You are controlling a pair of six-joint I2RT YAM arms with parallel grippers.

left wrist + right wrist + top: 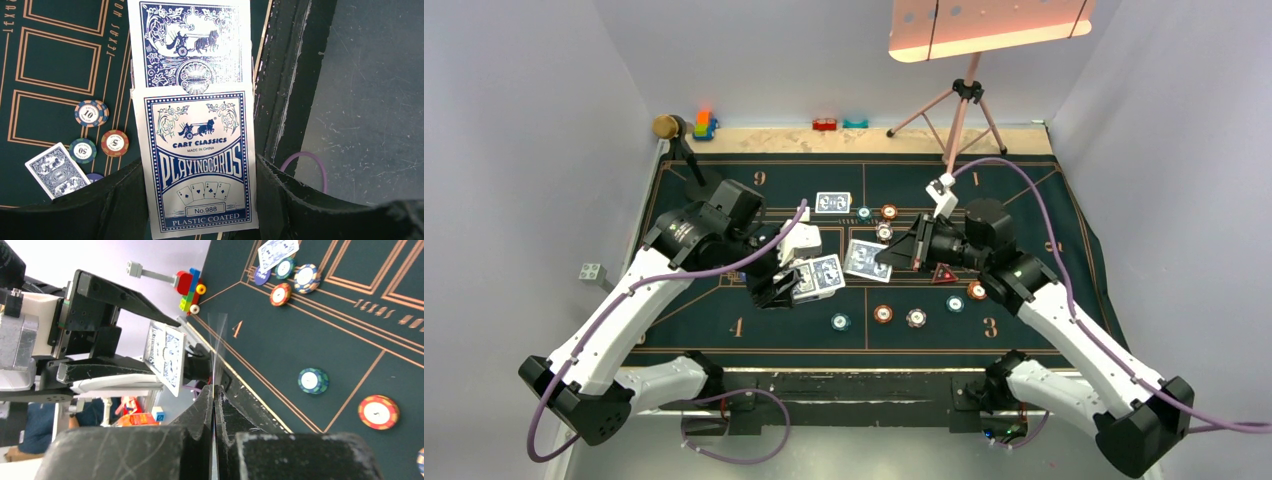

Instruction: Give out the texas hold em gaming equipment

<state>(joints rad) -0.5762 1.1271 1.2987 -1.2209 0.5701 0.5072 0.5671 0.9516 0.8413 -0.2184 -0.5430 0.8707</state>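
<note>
Box of playing cards is clamped between the left gripper's fingers, with the deck poking out of its open end. It is held over the mat, left of centre. One card is pinched edge-on in the right gripper, jaws closed on it. That card sits just beside the box, and whether it is clear of the felt cannot be told. Another card is already laid face down toward the far side. Chips are scattered across the middle and right.

Step in hand is judged to be dealing — one card is out of the box, not yet placed. For the next move, the card needs to be carried to a player spot, lowered flat and let go — with the box held steady so the following card can be pulled cleanly.
</note>
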